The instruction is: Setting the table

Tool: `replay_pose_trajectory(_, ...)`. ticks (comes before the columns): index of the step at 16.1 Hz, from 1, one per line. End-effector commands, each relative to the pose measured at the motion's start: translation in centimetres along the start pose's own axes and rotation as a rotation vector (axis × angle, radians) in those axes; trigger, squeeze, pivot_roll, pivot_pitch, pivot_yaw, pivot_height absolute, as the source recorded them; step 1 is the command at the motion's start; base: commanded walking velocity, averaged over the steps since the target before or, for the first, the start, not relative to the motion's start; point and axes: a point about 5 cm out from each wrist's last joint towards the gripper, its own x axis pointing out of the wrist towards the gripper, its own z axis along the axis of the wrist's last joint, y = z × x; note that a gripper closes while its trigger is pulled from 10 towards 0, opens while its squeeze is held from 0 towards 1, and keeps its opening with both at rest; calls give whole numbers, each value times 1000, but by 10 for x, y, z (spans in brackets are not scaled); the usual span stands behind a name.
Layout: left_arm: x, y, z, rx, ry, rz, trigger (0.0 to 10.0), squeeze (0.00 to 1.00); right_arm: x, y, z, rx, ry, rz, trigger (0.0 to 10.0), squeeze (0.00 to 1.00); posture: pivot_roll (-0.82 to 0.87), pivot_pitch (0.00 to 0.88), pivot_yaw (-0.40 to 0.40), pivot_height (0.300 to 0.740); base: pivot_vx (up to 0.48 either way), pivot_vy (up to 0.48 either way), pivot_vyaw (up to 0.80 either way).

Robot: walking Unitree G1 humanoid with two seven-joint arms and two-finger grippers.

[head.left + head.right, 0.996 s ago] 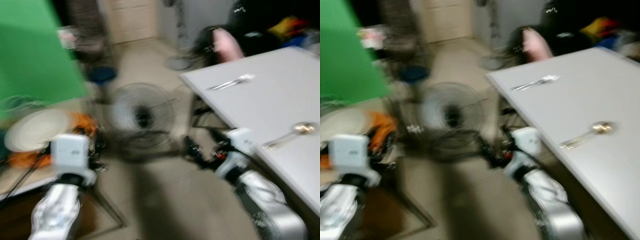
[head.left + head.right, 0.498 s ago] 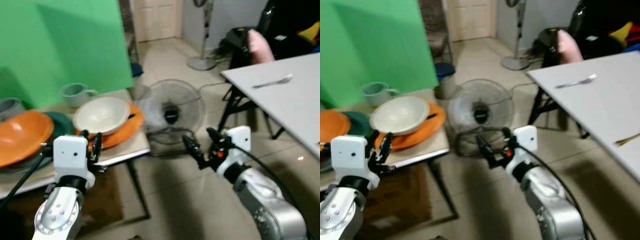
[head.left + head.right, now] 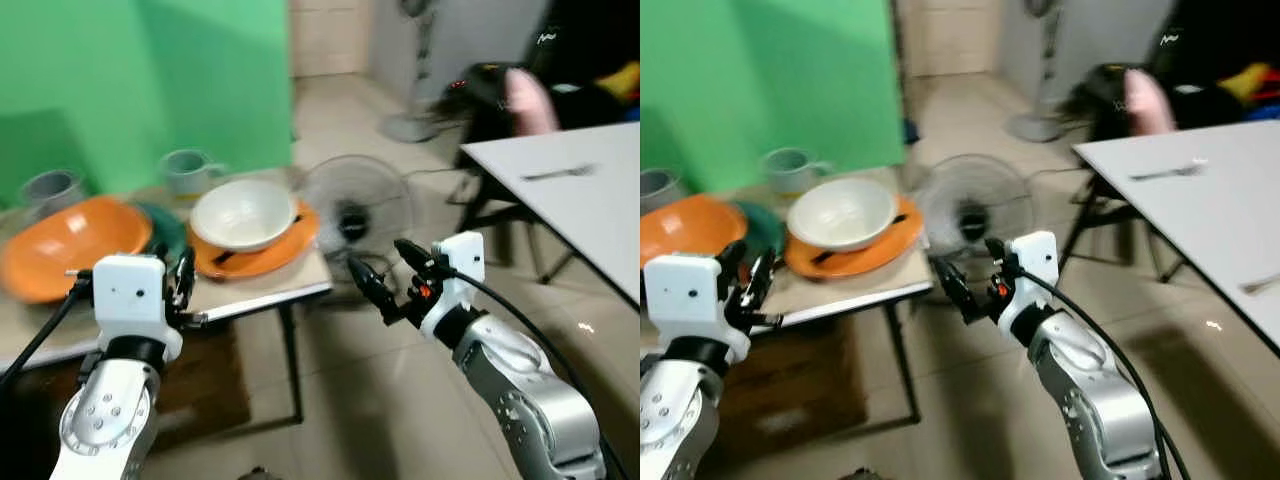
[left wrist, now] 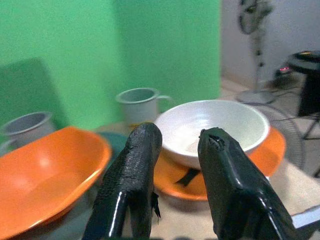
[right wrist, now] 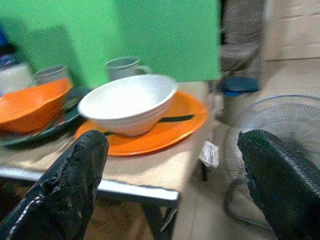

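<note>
Just beyond the fingertips of the left gripper [image 4: 175, 145], on the small side table [image 3: 255, 292] before the green screen [image 3: 140, 80], a white bowl [image 4: 210, 127] sits on an orange plate [image 4: 267, 150]. The two black fingers [image 4: 132, 180] stand a little apart with nothing between them. To one side of those fingers lies a large orange bowl [image 4: 45, 170] resting on a dark green plate [image 3: 165, 228], and past the tips, near the screen, stand two grey mugs, one [image 4: 142, 104] behind the white bowl and another [image 4: 27, 127] behind the orange bowl.

The right gripper [image 5: 170, 170] hangs in the air off the table's corner, its fingers [image 5: 70, 180] spread wide and empty; the white bowl and orange plate lie ahead between the two fingers. A floor fan [image 3: 355, 205] stands on the tiles just beyond that gripper.

Well off to the right gripper's outer side is a white dining table [image 3: 1220, 210] with a fork [image 3: 1165, 172] lying on it.
</note>
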Motion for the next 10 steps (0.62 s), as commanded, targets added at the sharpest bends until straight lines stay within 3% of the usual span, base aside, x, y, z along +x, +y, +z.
replay_pose_trajectory(1,-2,2,2,10,-3,5,10000,0,4,3,2,11,0,27,10000,0,6,0,33,740,334,0,794)
replay_pose_trajectory(5,-2,-3,2,45,4,-38,10000,0,9,5,3,8,3,48,10000,0,11,0,29,740,332,0,791)
replay_pose_trajectory(10,0,-7,5,67,0,-96,10000,0,13,-6,13,41,-53,-34,10000,0,8,0,34,740,331,0,0)
